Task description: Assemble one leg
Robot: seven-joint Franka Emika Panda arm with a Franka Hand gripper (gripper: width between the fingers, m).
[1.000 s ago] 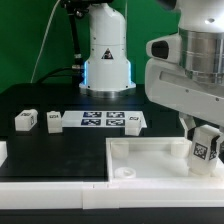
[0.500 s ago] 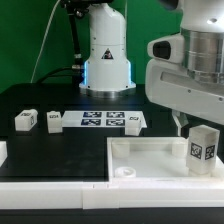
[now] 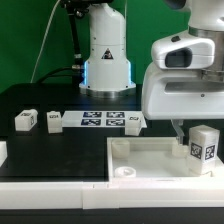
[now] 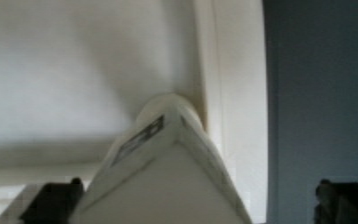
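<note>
Holding gripper (image 4: 204, 199) spread apart on both sides of leg (image 3: 204, 140), clamping nothing; seeing leg standing upright in tabletop (image 3: 145, 148) corner at exterior view's right, showing black-and-white square tag (image 3: 198, 153).

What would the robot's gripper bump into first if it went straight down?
Probably the small white plastic leg with a black-and-white tag, standing on the big white square tabletop. In the wrist view it sits between the fingers of the open gripper, though depth is unclear.
</note>
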